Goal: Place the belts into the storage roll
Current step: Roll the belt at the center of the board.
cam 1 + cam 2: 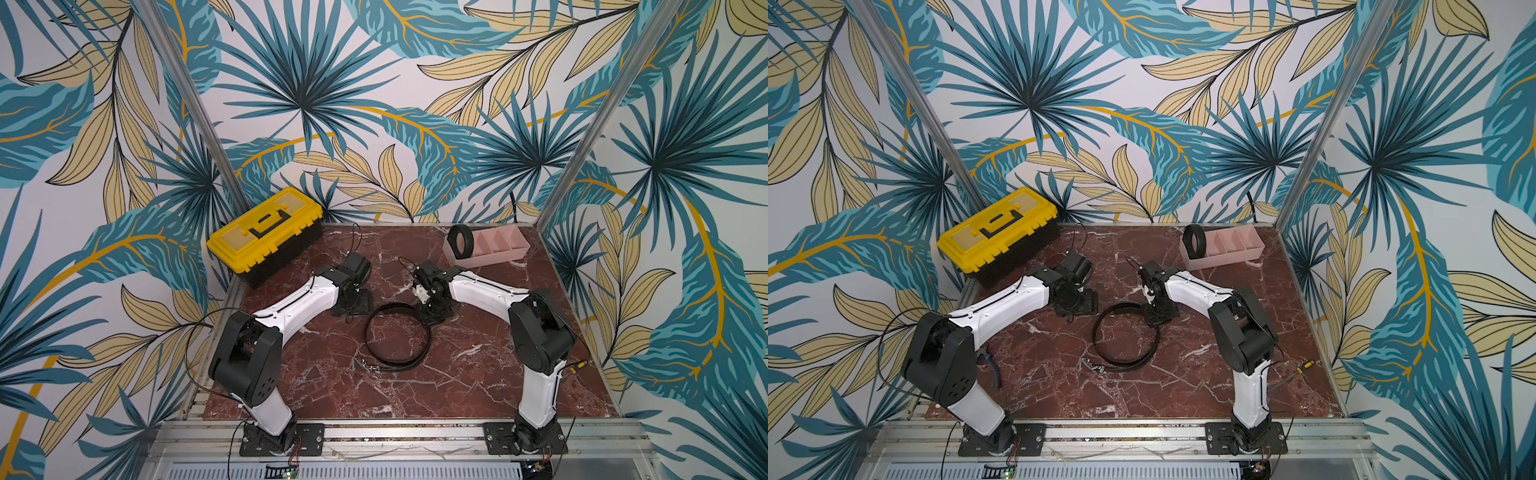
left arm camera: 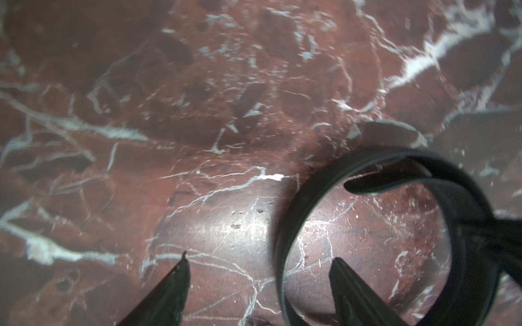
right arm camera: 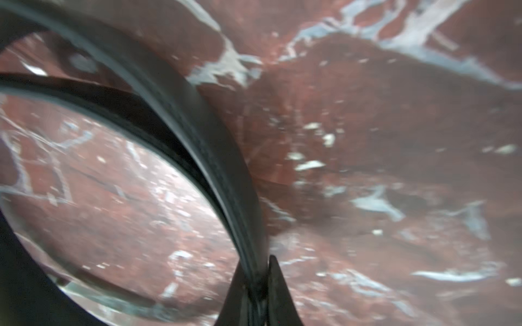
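Note:
One black belt (image 1: pixel 367 332) lies as a loose ring in the middle of the marble table, its metal buckle (image 1: pixel 365 365) at the near left. My right gripper (image 3: pixel 255 262) is shut on the ring's far side (image 3: pixel 197 127). My left gripper (image 2: pixel 260 256) stands open low over the ring's far left. The strap (image 2: pixel 296 203) is not yet between its fingers. A second belt (image 1: pixel 460 237), tightly coiled, stands in the left end compartment of the pink storage roll (image 1: pixel 494 257) at the back right. Both top views show this.
A yellow-and-black toolbox (image 1: pixel 266 235) sits closed at the back left. A small screwdriver (image 1: pixel 1304 365) lies by the right wall, and blue-handled pliers (image 1: pixel 990 361) lie beside the left arm. Patterned walls enclose the table on three sides.

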`<state>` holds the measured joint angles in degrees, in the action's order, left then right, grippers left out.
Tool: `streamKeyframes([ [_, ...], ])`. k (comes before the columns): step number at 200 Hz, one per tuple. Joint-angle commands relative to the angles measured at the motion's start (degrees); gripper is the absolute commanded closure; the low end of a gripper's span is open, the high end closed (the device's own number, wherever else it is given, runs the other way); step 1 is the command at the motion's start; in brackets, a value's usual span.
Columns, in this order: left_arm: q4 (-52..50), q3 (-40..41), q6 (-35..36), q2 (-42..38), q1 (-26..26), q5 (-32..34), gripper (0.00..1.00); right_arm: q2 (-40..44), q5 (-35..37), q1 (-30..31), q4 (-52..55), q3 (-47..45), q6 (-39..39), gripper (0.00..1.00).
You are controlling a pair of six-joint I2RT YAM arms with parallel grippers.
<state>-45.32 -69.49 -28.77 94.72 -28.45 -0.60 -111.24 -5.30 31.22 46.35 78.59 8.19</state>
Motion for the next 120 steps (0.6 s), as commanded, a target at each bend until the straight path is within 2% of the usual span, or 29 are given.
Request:
streamKeyframes([
  [1, 5.56, -0.16, 11.35, -1.2, -1.86, -2.54, 0.19, 2.15, -0.65, -0.51, 2.51, -0.68, -8.77, 0.93],
  [17, 10.74, 1.15, 16.89, -0.34, -1.75, -5.29, 0.16, 2.49, -1.92, -1.22, 1.64, -1.38, -10.36, 0.93],
  [51, 32.82, 11.66, 28.78, -4.09, -2.83, -15.4, 0.18, 1.22, -1.98, -1.31, 1.37, -1.57, -11.08, 0.92],
  [80, 30.4, 8.37, 35.73, 0.56, -3.61, -19.31, 0.29, 0.94, -2.57, -1.36, 0.23, -1.82, -10.02, 0.91],
  [120, 30.51, 5.99, 42.15, 2.49, -4.51, -20.38, 0.33, 0.34, -3.04, -1.57, -0.93, -1.98, -9.28, 0.91],
])
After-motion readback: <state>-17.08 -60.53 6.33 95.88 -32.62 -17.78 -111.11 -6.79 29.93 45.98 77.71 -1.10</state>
